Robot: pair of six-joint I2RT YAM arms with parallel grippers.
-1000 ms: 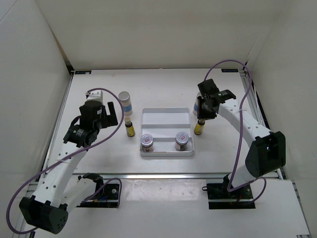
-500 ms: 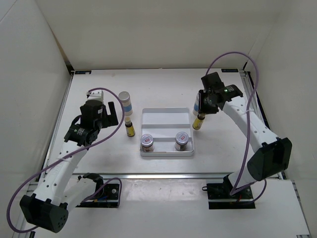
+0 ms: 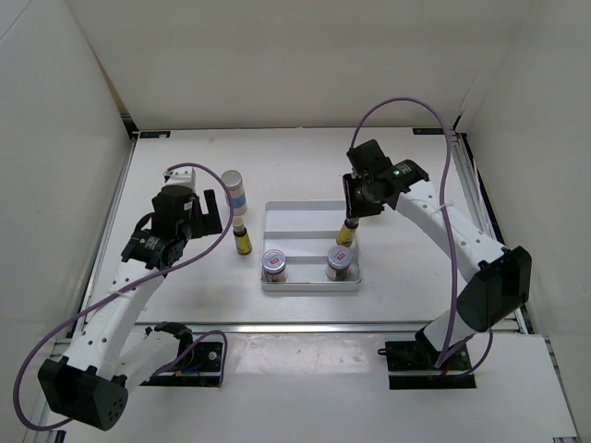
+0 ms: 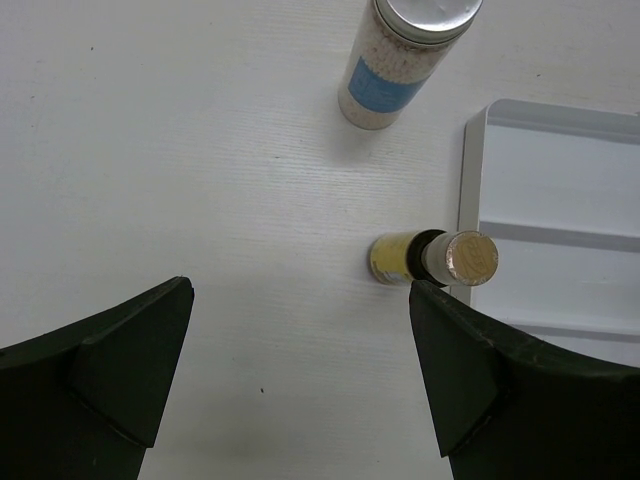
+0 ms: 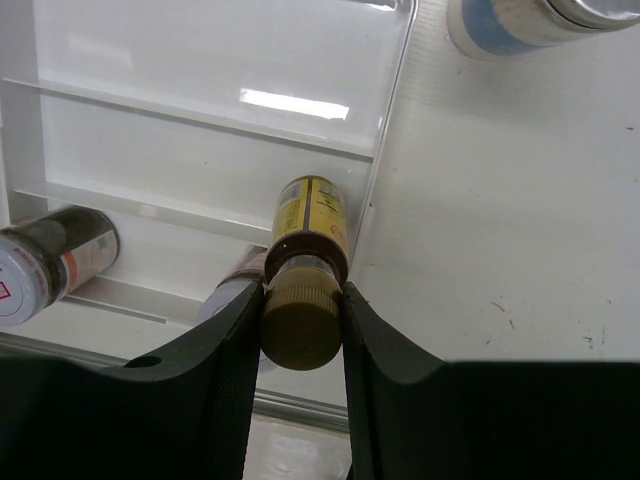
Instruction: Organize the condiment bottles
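My right gripper is shut on the cap of a slim yellow bottle, which hangs over the right rim of the white tray. From above, this bottle is just behind the right jar. A second silver-lidded jar stands in the tray's front left. A white bottle with a blue band stands on the table right of the tray. Left of the tray are another white bottle and another yellow bottle. My left gripper is open above bare table beside that yellow bottle.
The tray has raised ridges dividing it into rows. White walls enclose the table on three sides. A metal rail runs along the right edge. Purple cables loop over both arms.
My right arm has carried the yellow bottle leftward from the table right of the tray to above the tray's right side. The left arm has barely moved.
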